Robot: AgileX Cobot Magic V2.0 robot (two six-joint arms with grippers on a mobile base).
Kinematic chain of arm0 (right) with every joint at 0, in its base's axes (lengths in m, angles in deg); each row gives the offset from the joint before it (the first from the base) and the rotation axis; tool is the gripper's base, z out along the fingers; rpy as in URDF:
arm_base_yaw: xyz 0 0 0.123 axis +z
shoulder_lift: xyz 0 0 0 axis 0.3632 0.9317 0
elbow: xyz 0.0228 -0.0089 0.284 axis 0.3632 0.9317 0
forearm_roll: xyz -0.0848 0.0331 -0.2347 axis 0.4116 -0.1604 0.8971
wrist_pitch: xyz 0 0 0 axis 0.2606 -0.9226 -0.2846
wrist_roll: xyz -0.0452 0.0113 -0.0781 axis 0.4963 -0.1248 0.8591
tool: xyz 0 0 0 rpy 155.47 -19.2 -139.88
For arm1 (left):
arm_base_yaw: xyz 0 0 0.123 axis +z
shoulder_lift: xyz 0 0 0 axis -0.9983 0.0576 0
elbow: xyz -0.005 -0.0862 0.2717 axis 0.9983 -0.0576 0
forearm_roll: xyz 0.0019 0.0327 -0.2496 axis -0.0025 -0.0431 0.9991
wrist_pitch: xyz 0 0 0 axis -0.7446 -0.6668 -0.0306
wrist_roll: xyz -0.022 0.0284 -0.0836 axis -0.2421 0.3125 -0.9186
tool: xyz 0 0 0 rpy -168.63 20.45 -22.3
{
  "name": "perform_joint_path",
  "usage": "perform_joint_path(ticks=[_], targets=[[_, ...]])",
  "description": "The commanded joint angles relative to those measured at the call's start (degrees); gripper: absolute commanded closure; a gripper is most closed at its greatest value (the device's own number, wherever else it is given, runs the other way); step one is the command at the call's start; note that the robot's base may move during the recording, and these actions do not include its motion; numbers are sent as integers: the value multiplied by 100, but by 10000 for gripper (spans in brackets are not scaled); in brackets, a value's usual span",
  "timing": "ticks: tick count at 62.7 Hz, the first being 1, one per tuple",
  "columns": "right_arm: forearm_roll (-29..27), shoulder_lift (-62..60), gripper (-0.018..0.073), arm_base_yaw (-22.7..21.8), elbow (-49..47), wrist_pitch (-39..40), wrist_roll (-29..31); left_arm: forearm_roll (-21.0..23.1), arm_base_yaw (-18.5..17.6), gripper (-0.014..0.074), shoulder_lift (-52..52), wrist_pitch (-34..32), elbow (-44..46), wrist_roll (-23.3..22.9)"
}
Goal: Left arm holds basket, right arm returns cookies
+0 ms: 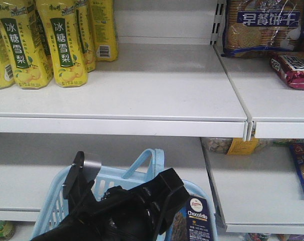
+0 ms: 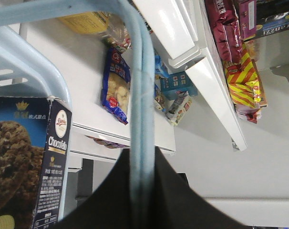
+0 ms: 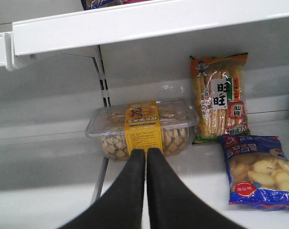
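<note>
The basket (image 1: 109, 176) sits low in front of the shelves, and the left arm (image 1: 127, 213) reaches over its near side. In the left wrist view that arm's jaws are closed on the basket's handle (image 2: 140, 95). A single blue band of the handle runs up out of the narrow gap between the jaws.

The cookies box (image 1: 194, 221) stands upright inside the basket, in its right-hand corner. Its navy side with the oval logo faces the front camera.

On the right arm (image 3: 145, 195) the jaws are pressed tight together with nothing between them. They point at a clear tub (image 3: 142, 125) with a yellow label, which lies on the shelf (image 1: 262, 191) up and to the right of the basket. A blue snack bag (image 3: 256, 171) lies on the same shelf, farther right of the basket than the tub. A tall striped cracker bag (image 3: 220, 98) stands behind it.

High above the basket and to its left stand yellow drink bottles (image 1: 66, 42). High above it to the right are a clear biscuit bag (image 1: 262, 25) and a maroon packet (image 1: 295, 69).
</note>
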Motion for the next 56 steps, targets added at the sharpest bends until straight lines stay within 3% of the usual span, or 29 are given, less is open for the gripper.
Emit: perform_joint_path(ticks=[1, 56], targets=[[7, -92, 568, -22, 22, 417, 0, -243, -3, 603, -160, -227, 173, 10], [-20, -92, 568, -22, 22, 515, -35, -243, -3, 603, -160, -227, 173, 10]])
